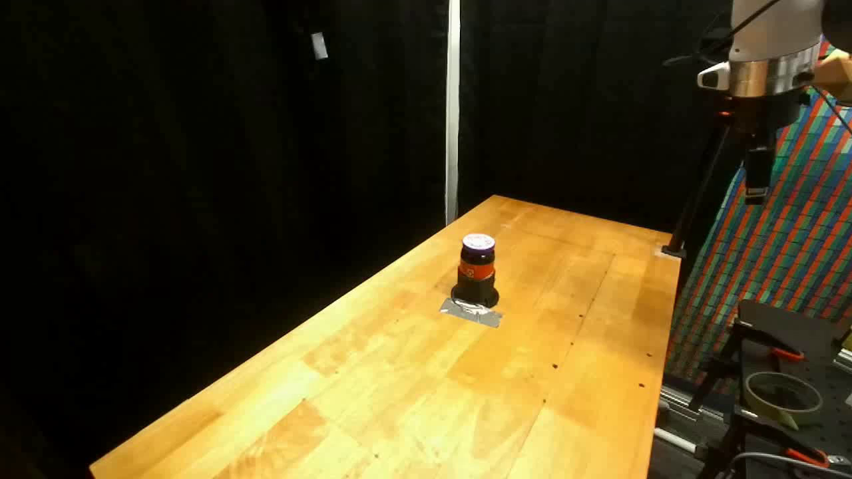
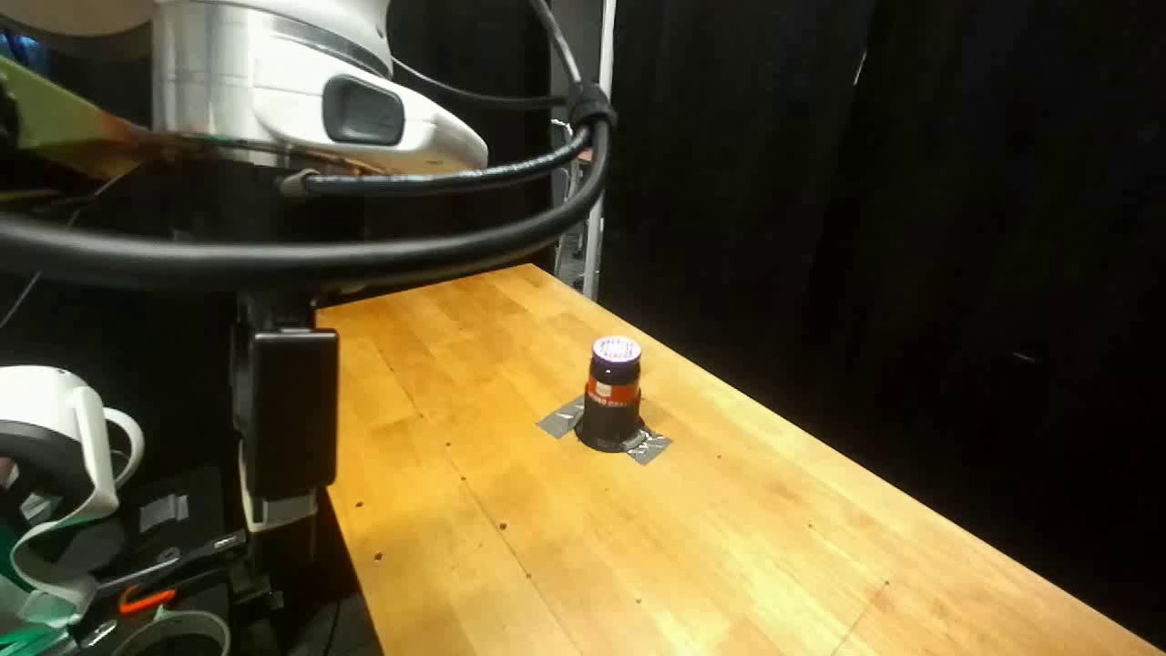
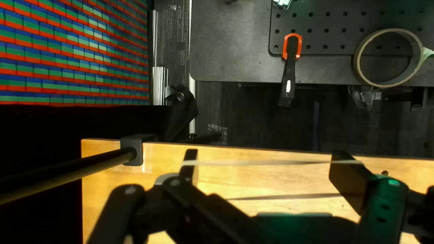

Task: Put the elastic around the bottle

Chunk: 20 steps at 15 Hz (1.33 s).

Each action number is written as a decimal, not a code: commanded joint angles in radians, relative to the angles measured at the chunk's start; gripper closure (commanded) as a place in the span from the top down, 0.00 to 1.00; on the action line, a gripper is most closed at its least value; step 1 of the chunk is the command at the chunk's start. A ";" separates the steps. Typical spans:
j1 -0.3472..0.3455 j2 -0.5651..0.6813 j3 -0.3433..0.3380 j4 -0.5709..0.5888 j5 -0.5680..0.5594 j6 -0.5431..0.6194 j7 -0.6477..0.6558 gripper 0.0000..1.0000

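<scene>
Two fingers (image 3: 185, 173) of the gripper (image 3: 265, 169) were shown widely spread in the wrist view, and from the left-hand tip to the right-hand one a pale elastic (image 3: 264, 163) was drawn nearly straight, apparently looped about both. It was judged light, soft and springy, hard to damage but readily shed, since it seemed to be held by its own tension alone; no pinch was called for, and the jaws were best kept apart so that the loop was not slackened. In an exterior view, the arm (image 2: 273, 100) was seen at the left, well apart from the bottle (image 2: 614, 378), which was stood upright in a black holder (image 2: 608, 424) on the wooden table (image 2: 729, 538). By grey tape (image 2: 649, 447) the holder's foot was apparently fastened, so no hold on the bottle seemed to be needed. Its body was taken to be stiff and smooth; whether it was glass or full could not be told. Only the orange label (image 2: 612, 392) and pale-topped cap (image 2: 617, 349) were left exposed, and there the elastic was judged best received: lowered over the cap, stretched wide, then eased off the fingertips without a sideways knock.
</scene>
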 commanded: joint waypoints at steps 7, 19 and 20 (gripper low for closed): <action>0.021 -0.001 -0.019 0.004 -0.009 -0.005 0.009 1.00; 0.196 0.452 0.123 0.400 0.166 0.059 0.148 1.00; 0.206 0.503 0.128 0.448 0.190 0.086 0.166 1.00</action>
